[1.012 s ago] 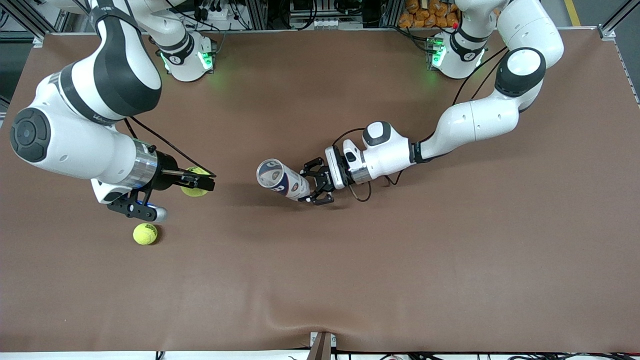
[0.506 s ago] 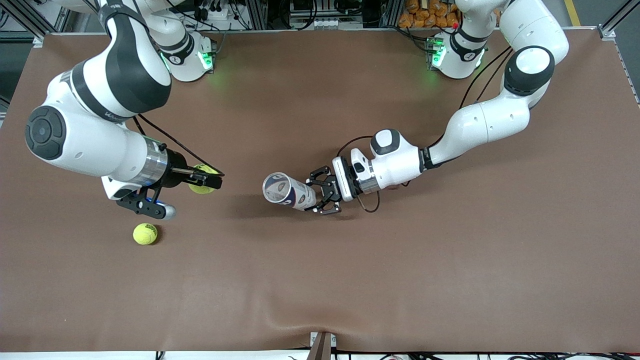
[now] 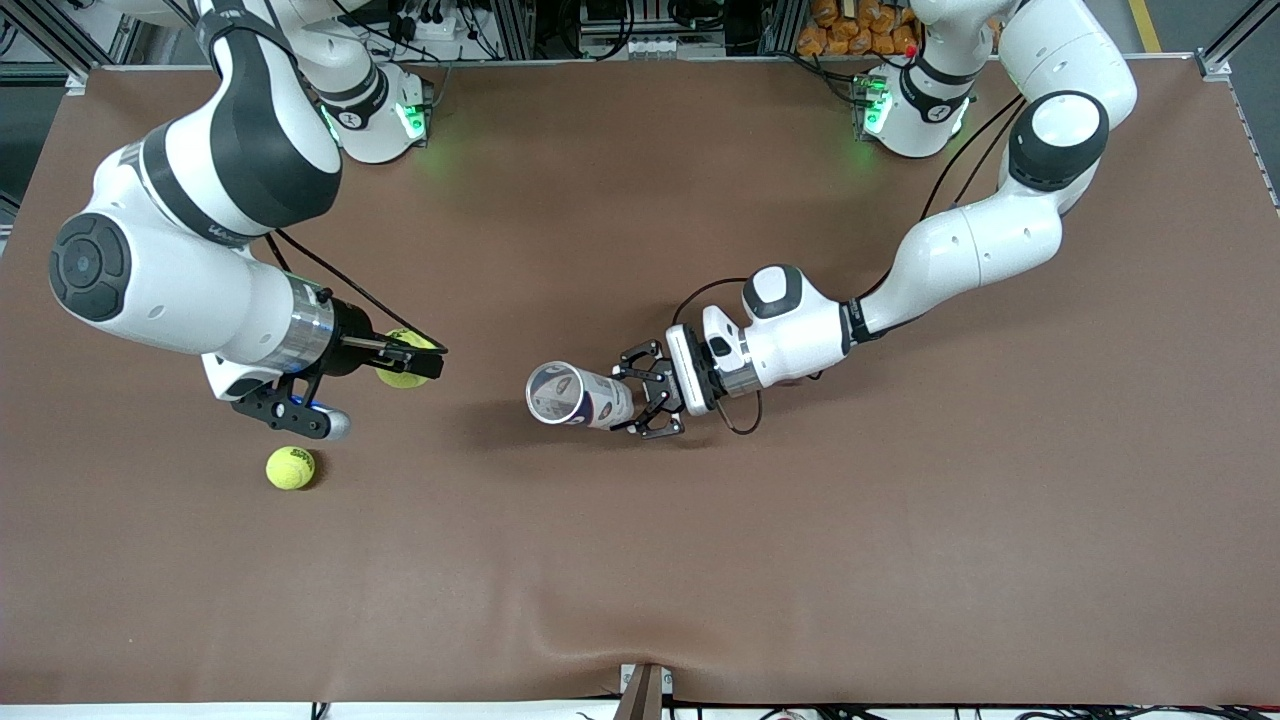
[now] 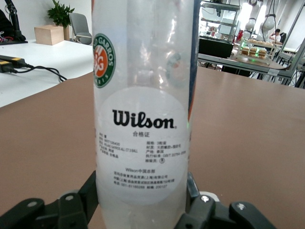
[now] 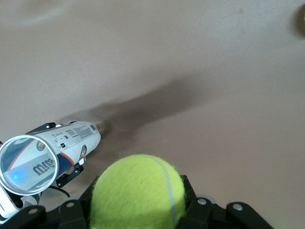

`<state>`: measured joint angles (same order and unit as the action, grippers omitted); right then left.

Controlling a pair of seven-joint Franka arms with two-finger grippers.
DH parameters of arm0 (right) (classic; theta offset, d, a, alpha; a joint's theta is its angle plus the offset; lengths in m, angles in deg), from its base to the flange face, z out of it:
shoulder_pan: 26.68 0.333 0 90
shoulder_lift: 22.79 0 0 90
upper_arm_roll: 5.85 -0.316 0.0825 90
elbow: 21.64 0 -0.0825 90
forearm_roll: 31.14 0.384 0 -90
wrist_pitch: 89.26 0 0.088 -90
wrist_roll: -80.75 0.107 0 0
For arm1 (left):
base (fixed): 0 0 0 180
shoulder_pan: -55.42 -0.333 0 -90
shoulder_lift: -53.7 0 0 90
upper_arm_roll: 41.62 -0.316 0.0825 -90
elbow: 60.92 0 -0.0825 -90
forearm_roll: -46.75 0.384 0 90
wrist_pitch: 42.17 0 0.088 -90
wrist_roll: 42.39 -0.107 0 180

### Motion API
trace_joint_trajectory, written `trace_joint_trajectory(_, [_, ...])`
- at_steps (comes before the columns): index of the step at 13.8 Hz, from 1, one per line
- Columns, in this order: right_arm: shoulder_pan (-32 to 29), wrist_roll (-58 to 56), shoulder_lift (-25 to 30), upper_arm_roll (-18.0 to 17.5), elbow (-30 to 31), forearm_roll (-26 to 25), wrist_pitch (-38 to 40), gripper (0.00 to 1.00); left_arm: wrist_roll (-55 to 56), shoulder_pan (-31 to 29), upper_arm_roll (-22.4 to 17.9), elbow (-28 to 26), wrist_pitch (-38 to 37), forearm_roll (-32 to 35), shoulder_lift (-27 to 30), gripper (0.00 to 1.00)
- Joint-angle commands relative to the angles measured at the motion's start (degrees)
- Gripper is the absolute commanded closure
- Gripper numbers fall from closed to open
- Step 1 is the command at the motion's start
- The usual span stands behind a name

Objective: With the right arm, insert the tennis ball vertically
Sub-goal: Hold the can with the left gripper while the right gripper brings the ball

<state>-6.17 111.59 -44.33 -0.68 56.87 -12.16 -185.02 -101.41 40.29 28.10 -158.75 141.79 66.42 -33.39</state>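
Tennis ball [image 3: 404,372] sits clamped between the slim fingers of the right tool [image 3: 412,364], held in the air over the surface [image 3: 640,560] toward the right arm's end. The left tool [image 3: 640,400] is closed tight around the base of a clear ball can [image 3: 578,396], tipped so its open mouth points toward the ball, probably to offer a target; for a vertical drop it likely needs to stand more upright. A second ball [image 3: 290,468] lies loose on the surface, nearer the front camera than the held one.
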Motion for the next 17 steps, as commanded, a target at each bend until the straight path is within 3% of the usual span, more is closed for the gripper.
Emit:
trace_joint_trajectory(1, [-0.3, 1.0, -0.3, -0.2, -1.0, -1.0, 0.8, 1.0, -11.1, 2.6, 2.2, 3.6, -0.7, -9.2, -1.1, 0.45])
trace_joint_trajectory(3, [-0.3, 1.0, -0.3, -0.2, -1.0, -1.1, 0.8, 1.0, -26.2, 2.7, 3.5, 5.2, -3.8, -22.9, -0.9, 0.45])
trace_joint_trajectory(7, [-0.3, 1.0, -0.3, -0.2, -1.0, -1.1, 0.8, 1.0, -45.3, 3.5, 3.8, 6.9, -6.7, -39.7, 0.5, 0.45])
trace_joint_trajectory(10, [-0.3, 1.0, -0.3, -0.2, -1.0, -1.0, 0.9, 1.0, -61.5, 6.3, 1.7, 11.1, -13.6, -55.1, 0.5, 0.45])
trace_joint_trajectory(12, [-0.3, 1.0, -0.3, -0.2, -1.0, -1.1, 0.9, 1.0, -65.6, 7.3, 0.3, 12.8, -15.6, -60.3, 1.8, 0.45])
trace_joint_trajectory(15, [-0.1, 1.9, -0.3, -0.2, -1.0, -1.0, 1.0, 1.0, -67.1, 8.4, -1.7, 13.0, -19.1, -60.9, 1.3, 0.45])
trace_joint_trajectory(17, [0.3, 6.8, -0.3, -0.2, -1.0, -0.4, 1.0, 1.0, -75.9, 10.9, -2.3, 15.5, -21.4, -69.0, 1.0, 0.44])
